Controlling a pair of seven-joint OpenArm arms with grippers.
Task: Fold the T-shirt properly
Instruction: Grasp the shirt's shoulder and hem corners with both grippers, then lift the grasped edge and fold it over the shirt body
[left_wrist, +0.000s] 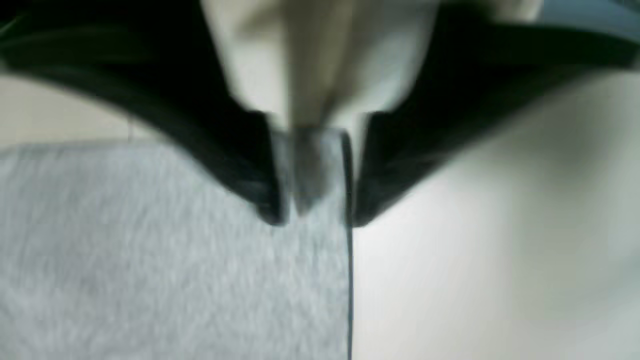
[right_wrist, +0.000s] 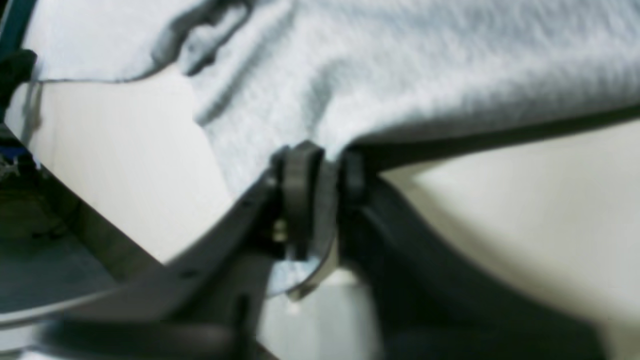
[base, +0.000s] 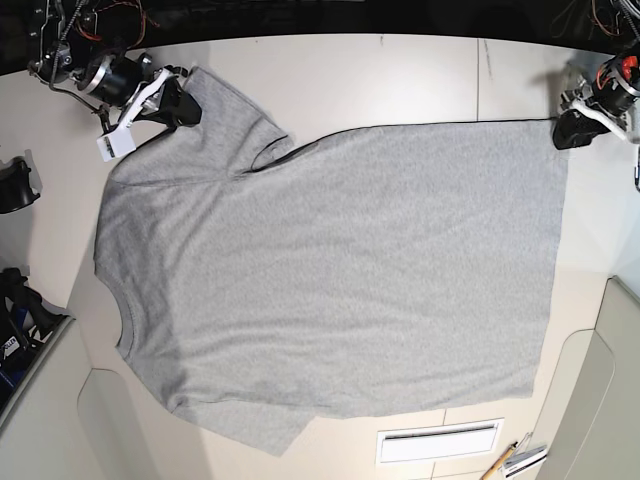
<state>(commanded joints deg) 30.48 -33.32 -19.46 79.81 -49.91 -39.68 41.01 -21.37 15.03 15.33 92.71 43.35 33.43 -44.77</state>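
1. Count: one light heather-grey short-sleeved cotton T-shirt (base: 330, 270), two arms, two black grippers. No lettering shows on the upward side.
2. Location: the T-shirt lies spread nearly flat on the pale cream table (base: 400, 80), neck opening toward the base view's left, hem toward its right. One sleeve lies at the lower left edge; the other reaches up to the top left corner.
3. Right gripper (base: 178, 105) (base view's top left): the arm reaches in from the table's corner, and its jaws are clamped on the edge of the upper sleeve. The right wrist view shows the dark fingers (right_wrist: 300, 185) pinching grey fabric that lifts slightly off the table there.
4. Left gripper (base: 572, 132) (base view's top right): it sits low at the hem's upper corner. The left wrist view, though blurred, shows the two black fingers (left_wrist: 250, 165) still apart, on either side of a narrow strip of the shirt's edge.
5. Other items: a white slotted vent plate (base: 440, 441) is set in the table just beside the shirt's lower edge.
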